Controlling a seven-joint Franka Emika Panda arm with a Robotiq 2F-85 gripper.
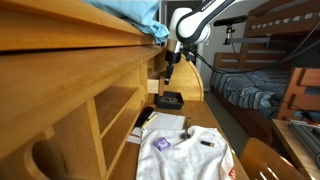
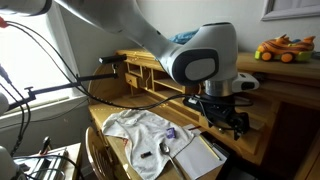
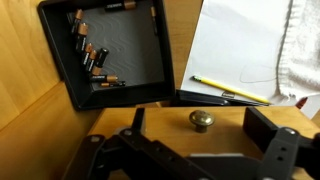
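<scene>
In the wrist view my gripper (image 3: 200, 124) is open, with a small brass knob (image 3: 202, 121) on a wooden drawer front (image 3: 110, 125) midway between the two black fingers, touching neither. Beyond the drawer a black tray (image 3: 130, 60) holds several batteries (image 3: 92, 60). To its right lies white paper (image 3: 240, 50) with a yellow pencil (image 3: 230, 90). In both exterior views the gripper (image 1: 170, 62) (image 2: 228, 118) hangs at the wooden desk hutch, above the drawer.
A white cloth (image 1: 185, 155) (image 2: 140, 130) lies on the desk beside the paper (image 1: 160, 127) (image 2: 195, 160). A bunk bed (image 1: 250, 85) stands behind. A toy car (image 2: 280, 48) and blue fabric (image 1: 130, 12) sit on the hutch top. A wooden chair (image 2: 95, 150) is at the desk.
</scene>
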